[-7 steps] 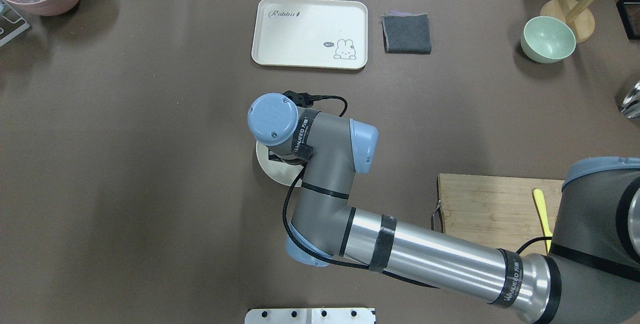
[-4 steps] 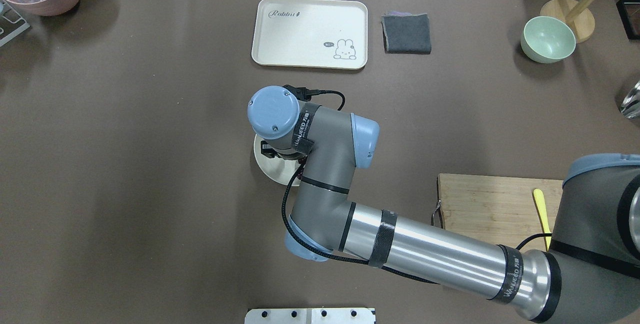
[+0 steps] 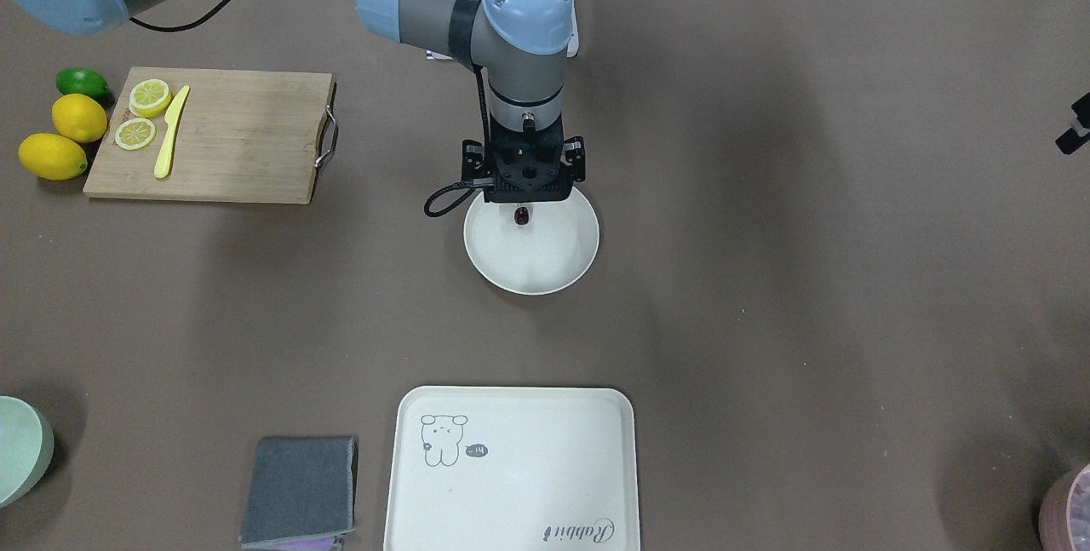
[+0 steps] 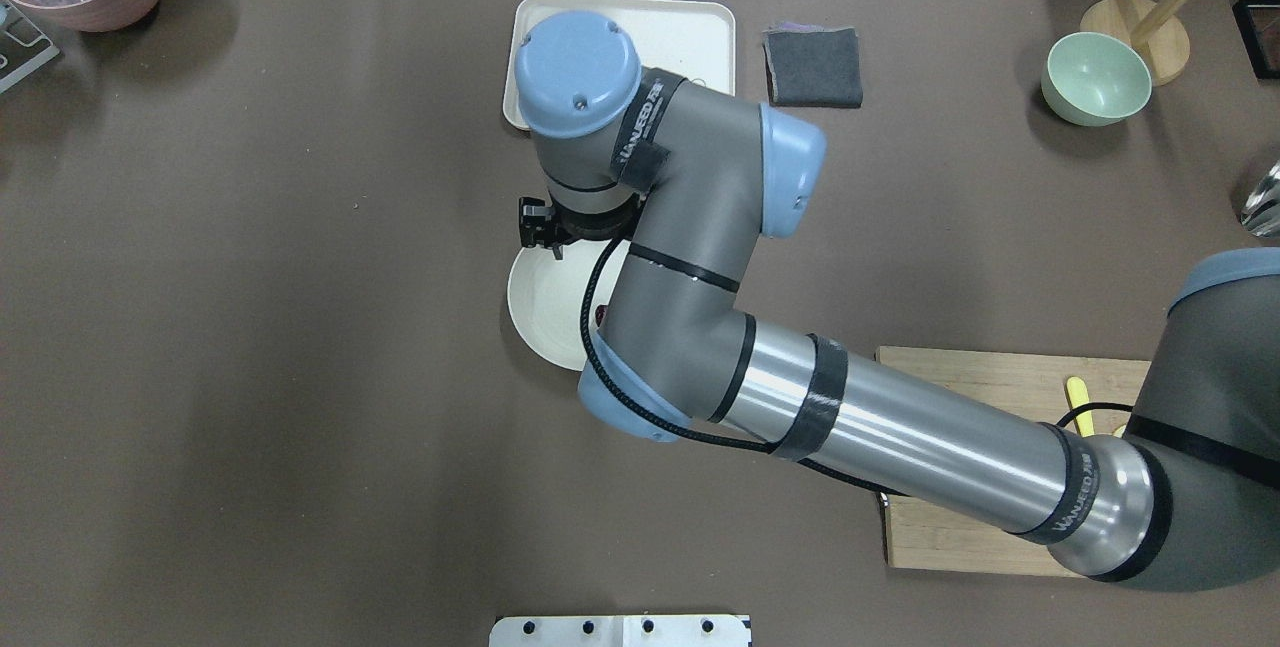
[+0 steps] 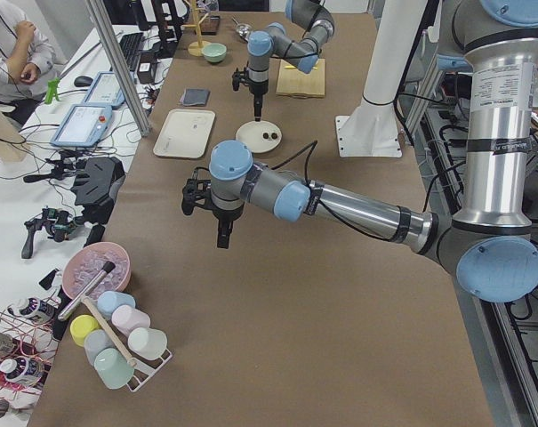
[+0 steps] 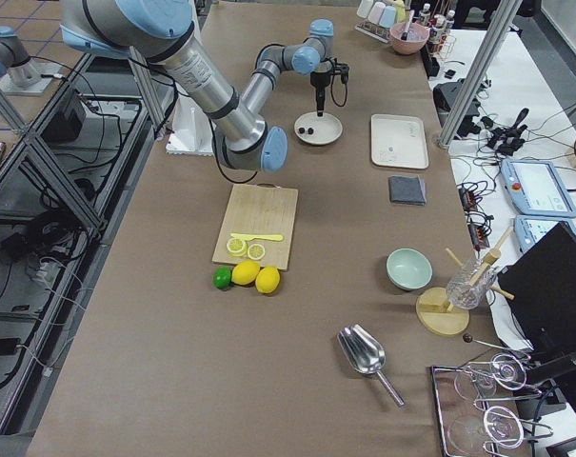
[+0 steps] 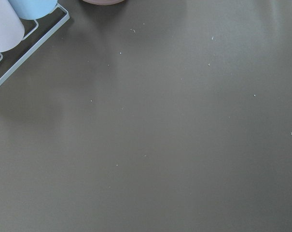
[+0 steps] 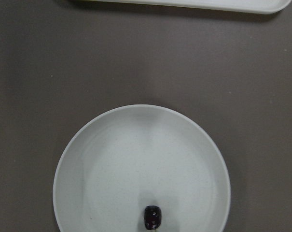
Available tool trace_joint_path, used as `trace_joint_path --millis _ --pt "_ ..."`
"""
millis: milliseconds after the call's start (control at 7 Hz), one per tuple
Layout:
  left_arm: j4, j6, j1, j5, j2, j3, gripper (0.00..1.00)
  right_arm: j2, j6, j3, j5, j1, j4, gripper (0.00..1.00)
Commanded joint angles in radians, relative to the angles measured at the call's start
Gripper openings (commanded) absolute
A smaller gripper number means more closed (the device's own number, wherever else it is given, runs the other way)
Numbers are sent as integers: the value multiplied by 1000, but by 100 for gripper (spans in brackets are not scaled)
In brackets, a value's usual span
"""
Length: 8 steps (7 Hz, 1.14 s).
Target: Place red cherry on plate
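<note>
The red cherry (image 3: pixel 522 215) lies on the off-white plate (image 3: pixel 536 266), near the middle. The right wrist view looks straight down on the cherry (image 8: pixel 153 217) and the plate (image 8: pixel 146 164), with no fingers in sight. My right gripper (image 3: pixel 522 191) hangs above the plate, apart from the cherry; its body hides its fingers, so I cannot tell whether it is open or shut. The overhead view shows the plate (image 4: pixel 540 312) partly under the right arm. My left gripper (image 5: pixel 224 238) hovers over bare table far from the plate; its state cannot be told.
A cream tray (image 3: pixel 511 466) and a grey folded cloth (image 3: pixel 298 491) lie beyond the plate. A cutting board (image 3: pixel 230 134) with lemon slices and a yellow knife (image 3: pixel 170 132) sits on the robot's right, with lemons (image 3: pixel 53 156) and a lime beside it. A green bowl (image 4: pixel 1095 77) stands far right.
The right arm has risen and still hangs over the plate. More of the plate now shows, and the cherry stays on it.
</note>
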Motion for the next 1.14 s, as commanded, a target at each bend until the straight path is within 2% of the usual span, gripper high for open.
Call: trace_joint_path --millis 0,143,286,429,714,1000 --pt "0 -15 2 -4 -2 -1 97 -166 -105 253 105 120 -106 99" --pt "0 -27 2 -4 -2 -6 97 -266 -165 335 172 200 -107 99" --pt "0 -28 3 -19 -2 2 97 -340 -217 369 241 290 -107 99" --pt "0 -28 5 -72 -6 16 97 -415 -303 392 296 382 -107 99" --pt "0 -15 5 -64 -6 40 97 -600 -528 406 323 537 -107 99" --pt "-2 -5 8 -53 0 57 97 -771 -809 371 355 707 -107 99"
